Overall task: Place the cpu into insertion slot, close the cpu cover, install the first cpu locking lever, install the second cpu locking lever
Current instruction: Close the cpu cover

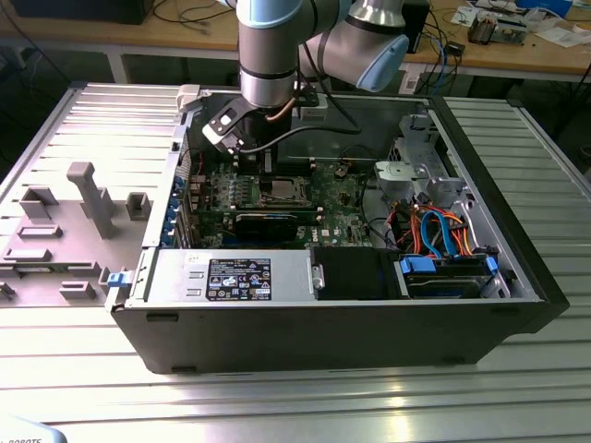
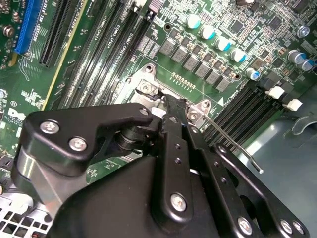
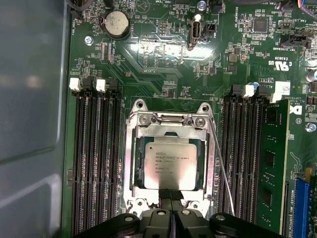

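The cpu point(image 3: 171, 166) lies flat in the insertion slot point(image 3: 140, 163), its dull silver top showing through the cut-out of the cpu cover point(image 3: 130, 158), which is folded down over it. On one side of the insertion slot a thin wire locking lever point(image 3: 221, 168) slants away from the cover's edge toward the memory slots point(image 3: 242, 158); in the second wrist view the same lever point(image 2: 233, 145) sticks out past the slot's corner screw, its bent end free in the air.

The claw point(image 3: 171, 199) has its two black fingers pressed together with nothing between them, tips at the middle of the cover's edge, just beside the cpu. More memory slots point(image 3: 96, 163) flank the insertion slot on the other side, and a coin battery point(image 3: 115, 23) sits well beyond the slot's hinge end.

In the exterior view the arm reaches down into the open computer case point(image 1: 517, 268), the claw point(image 1: 269, 164) right above the insertion slot point(image 1: 277, 192). The case rests on a ribbed metal bench point(image 1: 295, 406).
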You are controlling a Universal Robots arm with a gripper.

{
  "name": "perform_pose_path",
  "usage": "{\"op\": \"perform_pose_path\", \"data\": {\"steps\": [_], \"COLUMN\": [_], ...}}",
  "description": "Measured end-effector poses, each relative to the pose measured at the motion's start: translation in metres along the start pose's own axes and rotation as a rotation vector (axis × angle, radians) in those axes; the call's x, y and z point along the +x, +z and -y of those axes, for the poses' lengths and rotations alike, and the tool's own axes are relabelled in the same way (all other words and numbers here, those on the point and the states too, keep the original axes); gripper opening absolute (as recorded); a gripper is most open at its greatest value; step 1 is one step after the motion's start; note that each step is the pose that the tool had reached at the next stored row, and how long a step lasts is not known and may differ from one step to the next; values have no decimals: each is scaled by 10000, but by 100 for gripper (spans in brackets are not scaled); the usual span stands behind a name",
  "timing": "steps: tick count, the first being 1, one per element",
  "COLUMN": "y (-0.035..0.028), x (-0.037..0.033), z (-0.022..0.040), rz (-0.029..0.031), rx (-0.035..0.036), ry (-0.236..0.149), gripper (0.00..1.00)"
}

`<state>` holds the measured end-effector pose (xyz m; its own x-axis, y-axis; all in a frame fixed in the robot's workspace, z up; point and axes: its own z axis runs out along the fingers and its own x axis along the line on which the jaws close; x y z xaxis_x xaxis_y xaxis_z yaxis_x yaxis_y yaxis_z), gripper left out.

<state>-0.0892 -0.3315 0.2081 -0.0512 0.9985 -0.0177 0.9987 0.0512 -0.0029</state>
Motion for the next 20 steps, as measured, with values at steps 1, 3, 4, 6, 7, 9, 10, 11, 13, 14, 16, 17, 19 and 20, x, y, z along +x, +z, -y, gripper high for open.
{"op": "perform_pose_path", "data": {"steps": [1,3,4,6,7,9,10,11,13,14,16,17,19,20], "y": [0,0,0,2,4,11,16,20,31,36,42,41,32,25], "x": [0,0,0,0,0,0,0,0,-1,0,2,1,1,1], "z": [1,3,3,4,4,3,4,4,5,4,3,3,3,3], "rz": [0,0,1,1,1,0,1,1,-12,-25,-52,-52,-55,-58], "rx": [0,-1,0,1,1,0,1,3,4,2,-3,-3,-6,-8], "ry": [0,0,0,-1,-2,-5,-6,-7,-13,-16,-21,-22,-23,-23], "gripper": [11,11,11,11,11,11,11,11,11,11,11,11,11,11]}}
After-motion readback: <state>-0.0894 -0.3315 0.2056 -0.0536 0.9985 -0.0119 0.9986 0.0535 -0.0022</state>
